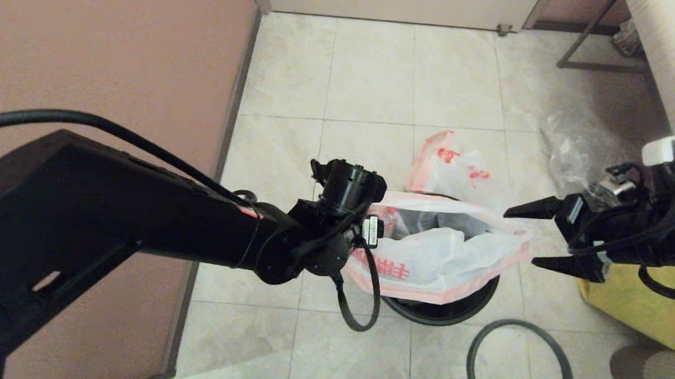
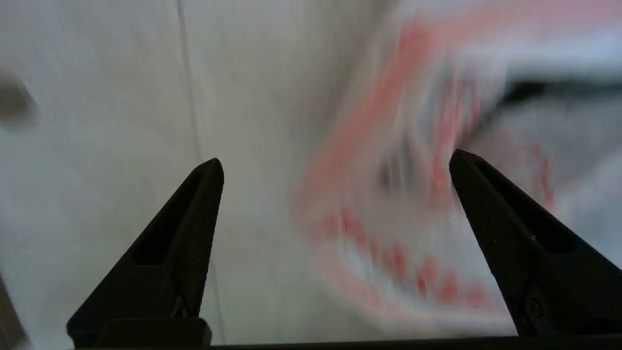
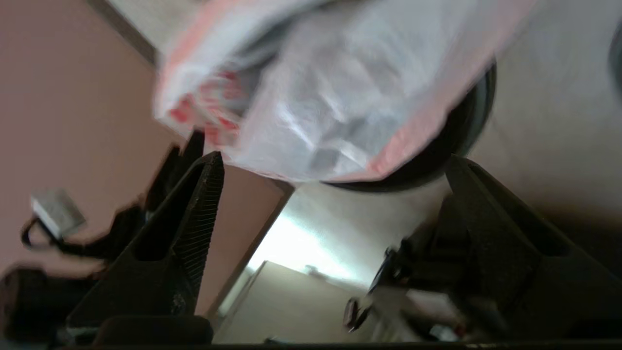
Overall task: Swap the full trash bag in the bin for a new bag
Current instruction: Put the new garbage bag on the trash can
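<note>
From the head, the new bag [image 1: 439, 254] lies loose over the bin [image 1: 447, 304] on the floor. The right tool [image 1: 519, 236] is spread wide at the bag's right. The left wrist shows the left tool [image 2: 335, 165] spread above the bag. The right wrist shows bag and bin past empty fingers [image 3: 194, 218].

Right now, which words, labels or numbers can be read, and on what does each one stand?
None can be read.
New bag: a row of red printed characters, too blurred to read.
Full trash bag: red marks, illegible.
Small white label on the left arm's wrist: too small to read.
</note>
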Available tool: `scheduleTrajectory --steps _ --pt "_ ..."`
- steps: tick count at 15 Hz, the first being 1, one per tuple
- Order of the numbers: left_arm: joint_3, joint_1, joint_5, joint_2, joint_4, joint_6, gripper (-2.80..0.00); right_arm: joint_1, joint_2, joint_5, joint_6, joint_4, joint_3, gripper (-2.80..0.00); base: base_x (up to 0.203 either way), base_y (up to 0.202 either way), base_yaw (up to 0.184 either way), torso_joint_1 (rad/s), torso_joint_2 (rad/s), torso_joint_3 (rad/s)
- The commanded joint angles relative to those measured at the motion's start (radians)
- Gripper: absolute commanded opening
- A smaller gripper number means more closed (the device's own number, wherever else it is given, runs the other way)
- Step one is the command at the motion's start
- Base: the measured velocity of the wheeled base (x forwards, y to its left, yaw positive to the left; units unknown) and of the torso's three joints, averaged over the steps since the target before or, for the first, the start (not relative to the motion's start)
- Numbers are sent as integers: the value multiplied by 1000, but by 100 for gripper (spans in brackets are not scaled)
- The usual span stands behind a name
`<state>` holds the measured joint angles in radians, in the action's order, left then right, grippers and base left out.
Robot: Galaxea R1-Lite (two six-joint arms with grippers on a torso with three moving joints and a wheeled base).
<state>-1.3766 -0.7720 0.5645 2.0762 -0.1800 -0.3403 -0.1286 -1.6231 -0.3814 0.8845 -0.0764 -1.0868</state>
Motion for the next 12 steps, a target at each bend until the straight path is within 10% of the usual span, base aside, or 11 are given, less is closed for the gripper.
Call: scheduleTrajectory --steps 1,5,11,12 --pt "8 -2 -37 -21 125 -146 0 -21 -84 2 54 -12 5 0 0 0 0 0 0 0" --pt "61 21 -177 13 116 -311 0 -110 -151 23 96 -8 28 0 0 0 0 0 0 0" --pt "124 32 -184 66 -143 -324 0 -204 -184 143 113 23 28 0 0 0 0 0 0 0" --pt "129 40 -185 80 -148 -325 -280 -201 -163 147 112 21 28 0 0 0 0 0 0 0"
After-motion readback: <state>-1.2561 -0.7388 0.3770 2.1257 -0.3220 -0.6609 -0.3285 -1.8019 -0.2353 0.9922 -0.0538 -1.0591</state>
